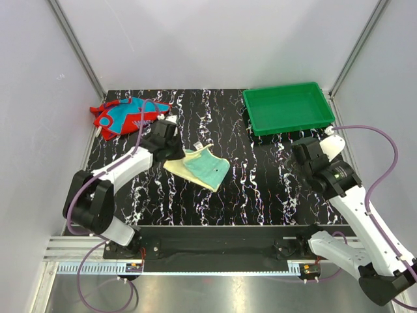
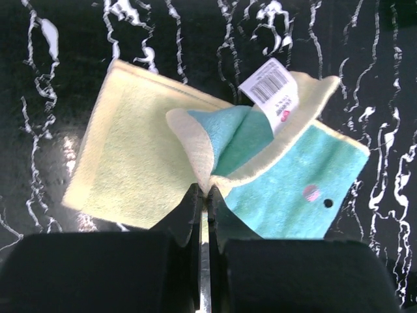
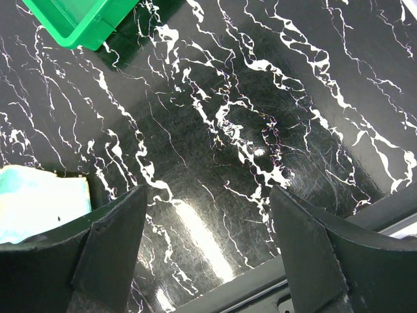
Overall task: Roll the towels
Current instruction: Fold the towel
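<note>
The pale yellow towel with its teal patch lies left of the table's centre. One edge is lifted and folded over, and a white barcode label stands up from it. My left gripper is shut on that raised fold of the yellow towel, and in the top view the gripper sits at the towel's far left corner. The red towel with teal-blue patterns lies crumpled at the back left, untouched. My right gripper hangs open over bare table at the right, holding nothing.
A green plastic tray stands at the back right, its corner visible in the right wrist view. White walls and metal posts enclose the black marbled table. A corner of the yellow towel shows at the right wrist view's left edge.
</note>
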